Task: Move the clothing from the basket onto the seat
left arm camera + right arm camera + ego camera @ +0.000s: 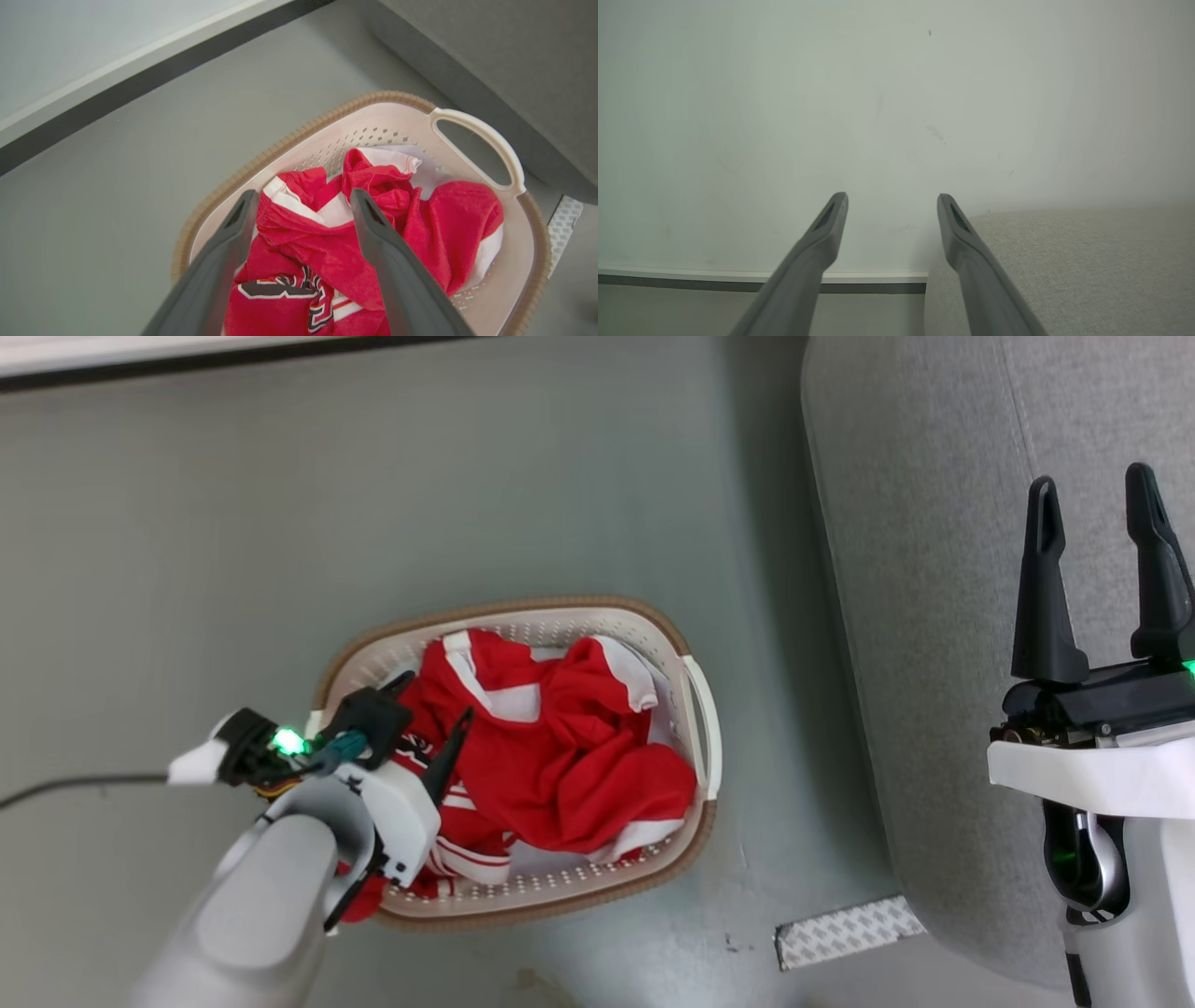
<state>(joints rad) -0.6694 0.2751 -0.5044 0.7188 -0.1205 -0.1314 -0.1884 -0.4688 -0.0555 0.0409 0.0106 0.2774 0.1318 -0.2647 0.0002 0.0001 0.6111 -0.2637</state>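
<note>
Left gripper (303,196), fingers spread wide and empty, over bright red white-trimmed clothing (560,756) in the cream perforated plastic basket (523,607); a shallow pinch could slip off loose folds.

Soft red cloth clothing (560,756) in a smooth perforated plastic basket (560,604); seat (934,569) of coarse woven fabric (matt)

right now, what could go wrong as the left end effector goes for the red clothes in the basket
1. The clothing is a tangled heap, so the open left end effector may pinch only a loose fold, or drag several pieces.
2. It hovers near the basket rim; closing there could catch the perforated wall and tip the basket.
3. Bare floor lies between basket and seat, so a trailing piece could drop there.
</note>
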